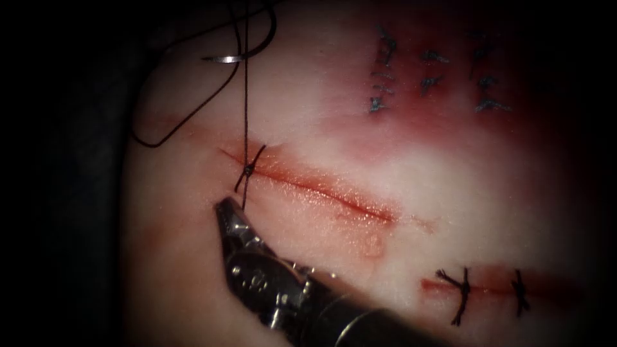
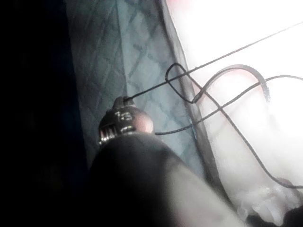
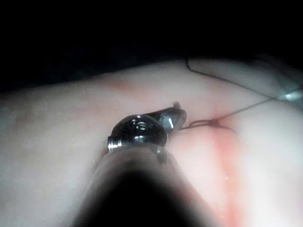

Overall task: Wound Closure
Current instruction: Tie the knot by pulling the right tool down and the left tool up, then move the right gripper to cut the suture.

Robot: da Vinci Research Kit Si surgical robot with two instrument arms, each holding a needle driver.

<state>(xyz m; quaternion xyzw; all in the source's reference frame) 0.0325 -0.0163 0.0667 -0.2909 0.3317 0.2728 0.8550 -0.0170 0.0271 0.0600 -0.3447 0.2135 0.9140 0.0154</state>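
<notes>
The cut (image 1: 321, 186) runs slantwise across the tissue (image 1: 450, 193). A dark knot (image 1: 249, 169) sits at its left end. From the knot one strand of thread (image 1: 245, 96) rises taut and straight out of the picture. My left tool (image 2: 124, 100) is shut on that strand. My right tool (image 1: 222, 207) comes up from below, its jaws shut on the short tail just under the knot; its tip (image 3: 179, 116) lies beside the knot (image 3: 214, 123). The curved needle (image 1: 260, 42) lies free on the tissue above the cut, held by neither tool, and its curve (image 2: 236, 70) rests among loose thread.
A slack loop of thread (image 1: 154, 138) lies on the tissue left of the cut. Two finished dark stitches (image 1: 461, 289) close a second cut at the lower right. Several grey-blue stitches (image 1: 385, 71) sit at the upper right. A blue quilted drape (image 2: 118, 56) borders the tissue.
</notes>
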